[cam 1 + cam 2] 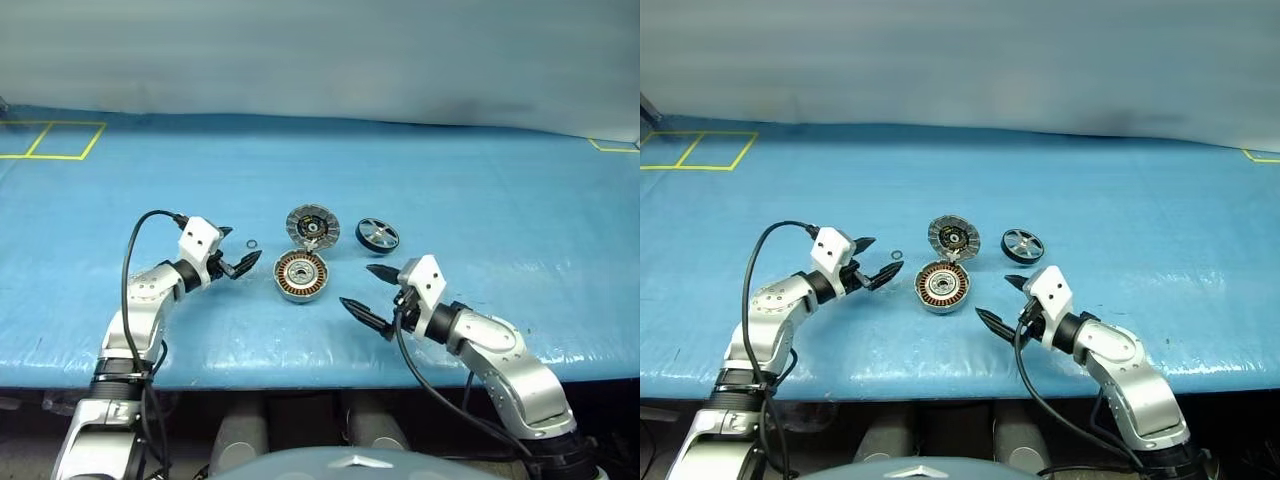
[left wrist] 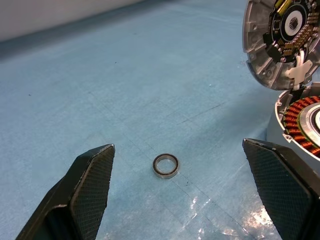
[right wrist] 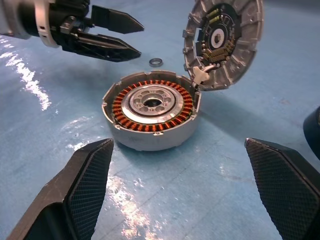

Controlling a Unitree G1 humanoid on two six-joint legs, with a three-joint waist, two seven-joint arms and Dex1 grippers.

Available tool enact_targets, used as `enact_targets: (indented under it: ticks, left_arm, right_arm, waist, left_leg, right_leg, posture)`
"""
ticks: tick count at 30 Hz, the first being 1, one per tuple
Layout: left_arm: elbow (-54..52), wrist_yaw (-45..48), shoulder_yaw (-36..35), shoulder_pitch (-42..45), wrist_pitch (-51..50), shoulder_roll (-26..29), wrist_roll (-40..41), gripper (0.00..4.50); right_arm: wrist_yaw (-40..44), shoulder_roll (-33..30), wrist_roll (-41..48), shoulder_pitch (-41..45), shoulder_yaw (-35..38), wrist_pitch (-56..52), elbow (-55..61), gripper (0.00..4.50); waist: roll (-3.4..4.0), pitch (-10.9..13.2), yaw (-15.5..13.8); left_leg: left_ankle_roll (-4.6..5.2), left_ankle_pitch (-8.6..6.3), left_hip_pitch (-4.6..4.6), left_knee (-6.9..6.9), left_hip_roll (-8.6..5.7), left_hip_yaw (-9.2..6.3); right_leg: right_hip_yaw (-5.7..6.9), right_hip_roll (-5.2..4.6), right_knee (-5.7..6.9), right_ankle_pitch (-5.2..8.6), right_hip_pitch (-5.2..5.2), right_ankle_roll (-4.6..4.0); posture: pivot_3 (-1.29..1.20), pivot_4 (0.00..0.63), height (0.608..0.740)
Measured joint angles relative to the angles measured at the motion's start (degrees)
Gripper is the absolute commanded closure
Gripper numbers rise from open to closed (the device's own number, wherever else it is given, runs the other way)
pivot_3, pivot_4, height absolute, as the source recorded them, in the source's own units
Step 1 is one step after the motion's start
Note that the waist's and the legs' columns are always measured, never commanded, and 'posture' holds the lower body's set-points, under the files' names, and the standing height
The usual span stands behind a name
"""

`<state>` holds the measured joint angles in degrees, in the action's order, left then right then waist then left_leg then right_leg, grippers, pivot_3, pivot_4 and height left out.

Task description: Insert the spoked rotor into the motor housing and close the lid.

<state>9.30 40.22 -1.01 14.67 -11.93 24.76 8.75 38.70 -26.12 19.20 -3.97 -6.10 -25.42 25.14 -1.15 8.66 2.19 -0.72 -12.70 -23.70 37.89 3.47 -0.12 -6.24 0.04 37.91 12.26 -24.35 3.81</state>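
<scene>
Right gripper (image 1: 369, 290) spread wide, empty, nearer arm to spoked rotor (image 1: 377, 235) lying flat at twelve o'clock; motor housing (image 1: 301, 276) at ten, lid (image 1: 312, 225) up.

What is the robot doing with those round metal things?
It is putting a small motor together on the blue table. Nothing is being held: the left gripper and the right gripper are both open and empty. Between them sits the motor housing, a silver cup with copper windings, and its lid stands tilted open at the far edge. The spoked rotor lies apart, beside the lid, not yet inside. A tiny ring lies in front of the left gripper.
</scene>
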Motion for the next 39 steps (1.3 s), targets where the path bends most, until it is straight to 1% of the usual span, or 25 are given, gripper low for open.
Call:
enact_targets:
  ticks: [4, 10, 15, 16, 17, 19, 20, 23, 26, 28, 29, 30, 33, 39]
  left_arm:
    - [5.34, -0.34, 0.89, 2.16, 2.36, -0.92, -1.1, 0.05]
    - [11.41, -1.09, 1.86, 3.1, 4.2, -2.65, -1.67, 0.05]
    - [15.0, -1.64, 1.74, 5.18, 5.86, -4.16, -1.69, 0.05]
    - [15.7, -2.15, 1.57, 5.5, 6.25, -4.66, -1.63, 0.41]
    - [16.26, -2.74, 1.46, 5.8, 6.42, -4.93, -1.58, 0.65]
    - [17.32, -3.62, 1.34, 6.41, 6.59, -4.99, -1.78, 1.28]
    - [17.53, -3.87, 1.4, 6.53, 6.51, -4.99, -1.94, 1.28]
    - [17.51, -3.87, 1.63, 6.53, 6.25, -4.92, -2.08, 2.06]
    - [17.2, -3.76, 2.08, 6.51, 5.78, -4.55, -2.18, 2.97]
    - [16.6, -3.5, 2.82, 6.57, 4.82, -4.05, -2.69, 3.68]
    - [16.36, -3.37, 2.94, 6.59, 4.55, -4.0, -3.03, 3.68]
    - [16.06, -2.91, 2.96, 6.5, 4.25, -3.89, -3.05, 3.82]
    - [14.89, -1.47, 3.02, 5.98, 3.39, -3.72, -3.04, 3.82]
    - [14.7, -2.01, 3.03, 5.89, 3.41, -3.89, -3.43, 3.82]
  right_arm:
    - [-0.04, 0.23, 0.16, -0.02, -0.36, 0.01, 0.07, 0.0]
    - [-0.3, 0.22, 0.12, 0.06, -0.37, 0.02, 0.09, 0.0]
    - [-0.38, 0.09, 0.08, 0.43, -0.35, 0.02, 0.09, 0.0]
    - [-0.42, 0.09, 0.06, 0.48, -0.35, 0.02, 0.09, 0.0]
    - [-0.46, 0.09, 0.03, 0.49, -0.35, 0.02, 0.09, 0.0]
    - [-0.64, 0.09, -0.05, 0.49, -0.35, 0.02, 0.09, 0.0]
    - [-0.81, 0.09, -0.11, 0.48, -0.35, 0.02, 0.09, 0.0]
    - [-1.22, 0.09, -0.34, 0.49, -0.34, 0.02, 0.09, 0.0]
    - [-1.4, 0.09, -0.58, 0.59, -0.34, 0.02, 0.08, 0.0]
    - [-1.56, 0.09, -0.65, 0.86, -0.33, 0.02, 0.08, 0.0]
    - [-1.6, 0.09, -0.67, 0.96, -0.33, 0.03, 0.08, 0.0]
    - [-1.61, 0.09, -0.67, 0.96, -0.33, 0.05, 0.08, 0.0]
    - [-1.61, 0.09, -0.72, 0.97, -0.34, 0.1, 0.06, 0.0]
    - [-1.61, 0.12, -0.81, 1.27, -0.35, 0.41, -0.07, 0.0]
  waist:
    - [0.0, 0.0, -0.03]
    - [-0.01, 0.0, 0.02]
    - [-0.02, -0.01, -0.07]
    - [-0.02, -0.02, -0.11]
    - [-0.03, -0.02, -0.11]
    - [-0.01, -0.04, -0.11]
    - [0.0, -0.04, -0.1]
    - [0.0, -0.06, -0.09]
    - [0.0, -0.06, -0.09]
    - [0.02, -0.09, -0.06]
    - [0.04, -0.12, -0.06]
    - [0.04, -0.13, -0.04]
    - [0.05, -0.14, -0.02]
    - [0.06, -0.14, -0.03]
  left_leg:
    - [0.0, 0.0, -0.02, -0.02, 0.0, 0.0]
    - [0.0, 0.0, -0.05, -0.06, 0.0, 0.0]
    - [-0.01, 0.0, -0.03, -0.03, -0.02, 0.0]
    - [0.0, 0.0, -0.02, -0.03, -0.02, 0.0]
    - [0.0, 0.0, -0.02, -0.03, -0.02, 0.0]
    - [-0.01, 0.0, 0.0, -0.04, -0.02, 0.0]
    - [-0.01, 0.0, 0.0, -0.04, -0.02, 0.0]
    - [-0.01, 0.0, 0.0, -0.05, -0.02, 0.0]
    - [-0.01, 0.0, 0.01, -0.05, -0.02, 0.0]
    - [-0.01, -0.01, 0.05, -0.05, -0.02, 0.0]
    - [-0.01, -0.01, 0.07, -0.05, -0.02, 0.0]
    - [-0.01, -0.01, 0.07, -0.05, -0.02, 0.0]
    - [-0.01, -0.01, 0.06, -0.07, -0.02, 0.01]
    - [-0.01, -0.01, 0.08, -0.07, -0.02, 0.01]
  right_leg:
    - [0.01, 0.0, -0.02, 0.0, -0.02, 0.0]
    - [0.01, 0.02, -0.02, 0.0, -0.07, 0.0]
    - [0.01, -0.01, -0.03, 0.0, -0.01, 0.0]
    - [0.01, -0.02, -0.04, 0.0, -0.01, 0.0]
    - [0.01, -0.02, -0.03, 0.0, 0.0, 0.0]
    - [0.01, -0.01, -0.03, 0.0, 0.01, 0.0]
    - [0.01, -0.01, -0.03, 0.0, 0.01, 0.0]
    - [0.01, -0.02, -0.04, 0.0, 0.01, 0.0]
    - [0.01, -0.02, -0.04, 0.0, 0.01, 0.0]
    - [0.0, -0.02, -0.04, 0.0, 0.04, 0.0]
    - [0.0, -0.02, -0.04, 0.0, 0.06, 0.0]
    - [0.0, -0.02, -0.04, 0.0, 0.05, 0.0]
    - [0.01, -0.03, -0.06, 0.01, 0.04, -0.01]
    - [0.0, -0.03, -0.07, 0.01, 0.05, 0.0]
  posture:
    - [0.0, 0.15, 0.74]
    - [0.0, 0.15, 0.74]
    - [0.0, 0.15, 0.74]
    - [0.0, 0.15, 0.74]
    - [0.0, 0.15, 0.74]
    - [0.0, 0.15, 0.74]
    - [0.0, 0.15, 0.74]
    - [0.0, 0.15, 0.74]
    - [0.0, 0.15, 0.74]
    - [0.0, 0.15, 0.74]
    - [0.0, 0.15, 0.74]
    - [0.0, 0.15, 0.74]
    - [0.0, 0.15, 0.74]
    - [0.0, 0.15, 0.74]
